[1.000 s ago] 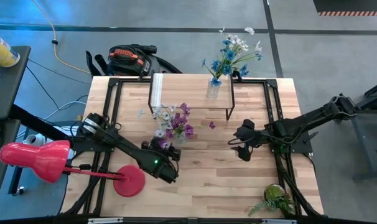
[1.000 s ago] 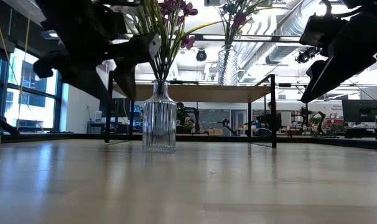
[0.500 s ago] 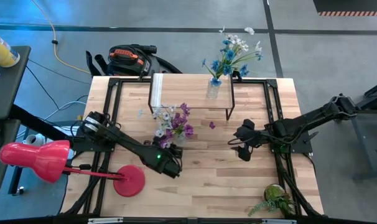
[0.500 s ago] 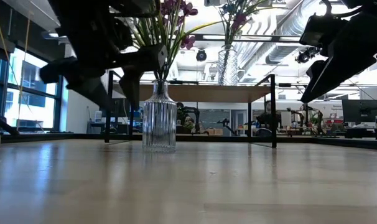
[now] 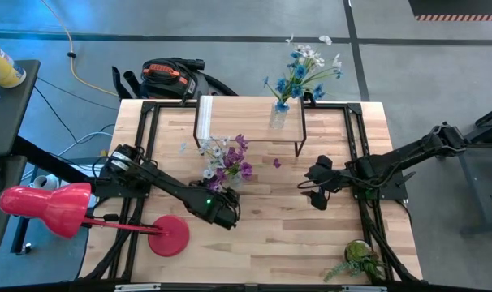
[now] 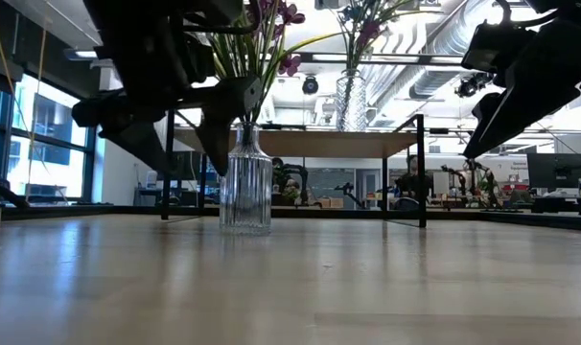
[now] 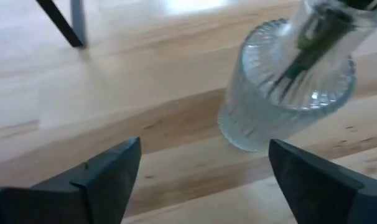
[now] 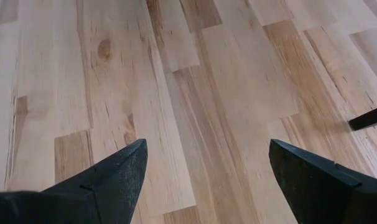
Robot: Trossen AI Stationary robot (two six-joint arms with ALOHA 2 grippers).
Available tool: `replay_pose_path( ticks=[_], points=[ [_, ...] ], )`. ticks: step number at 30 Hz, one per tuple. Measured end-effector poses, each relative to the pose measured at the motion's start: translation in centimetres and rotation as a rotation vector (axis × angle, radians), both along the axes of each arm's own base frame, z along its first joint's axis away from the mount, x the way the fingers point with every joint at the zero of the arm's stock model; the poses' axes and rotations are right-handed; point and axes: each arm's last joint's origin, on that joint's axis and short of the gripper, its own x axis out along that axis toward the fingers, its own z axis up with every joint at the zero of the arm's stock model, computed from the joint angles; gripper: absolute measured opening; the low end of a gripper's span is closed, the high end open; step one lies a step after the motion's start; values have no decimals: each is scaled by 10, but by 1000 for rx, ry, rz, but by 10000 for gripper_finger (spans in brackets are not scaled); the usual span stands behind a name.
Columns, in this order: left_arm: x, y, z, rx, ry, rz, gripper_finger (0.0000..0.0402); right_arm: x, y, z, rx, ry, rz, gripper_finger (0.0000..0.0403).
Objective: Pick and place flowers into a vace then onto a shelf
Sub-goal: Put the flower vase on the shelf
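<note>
1. The left gripper hangs well above the bench top, fingers spread wide with nothing between them, close on the near side of a ribbed glass vase; in its wrist view the vase stands just ahead of the open fingertips, not touched.
2. That vase stands upright near the middle of the bench, just in front of the shelf, and holds purple and pale white flowers whose green stems run down inside the glass.
3. One loose purple blossom lies on the wood, a little towards the right edge from that vase.
4. The shelf sits against the far edge of the bench on thin black legs; a second glass vase with blue and white flowers stands on its right end.
5. The right gripper waits over the right half of the bench, well apart from both vases, fingers wide open and empty above bare planks.
6. A red lamp is by the near left corner, and a small green potted plant by the near right corner.
</note>
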Motion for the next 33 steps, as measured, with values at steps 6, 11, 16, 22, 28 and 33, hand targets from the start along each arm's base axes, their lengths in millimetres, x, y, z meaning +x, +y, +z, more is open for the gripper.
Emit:
replay_pose_path(
  ticks=[6, 11, 16, 22, 28, 33],
  points=[
    [5, -5, -14, -76, 36, -14, 358, 0, 0, 0, 0, 0, 0, 326],
    [16, -9, -42, 66, 4, -37, 357, 0, 0, 0, 1, -3, 0, 326],
    [16, -23, -63, 245, -69, -77, 357, 0, 0, 0, 2, -8, 0, 326],
    [6, -36, -72, 302, -164, -37, 357, 1, 0, 1, 6, -18, 0, 326],
    [4, -39, -72, 301, -169, -44, 357, 2, 0, 1, 6, -22, 0, 326],
    [8, -40, -73, 324, -168, -78, 357, 1, 0, 1, 5, -20, -1, 326]
  ],
)
